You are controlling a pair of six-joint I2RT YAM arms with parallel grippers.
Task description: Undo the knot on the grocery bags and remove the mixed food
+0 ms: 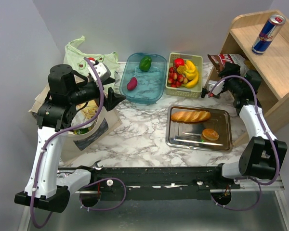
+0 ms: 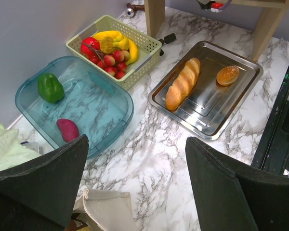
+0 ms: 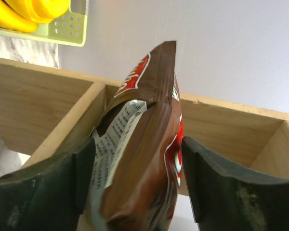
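Right gripper [image 3: 137, 183] opening around brown crisp bag [image 3: 151, 110], 2 o'clock, at wooden shelf [image 3: 33, 106]. Left gripper [image 2: 135, 187] wide, above edge of beige canvas tote [image 1: 94, 130], 9 o'clock. Thin pale green cloth bag [image 1: 82, 55], 11 o'clock; knot not discernible. Green bell pepper [image 2: 50, 87] in clear blue tub [image 2: 120, 103], 12 o'clock.

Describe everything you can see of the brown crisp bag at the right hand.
The brown foil crisp bag is glossy and crinkled, with red-and-white lettering, a white printed back panel and a crimped top seam. It stands upright, seam up, between the right hand's two open dark fingers, before the light wooden shelf's open compartment.
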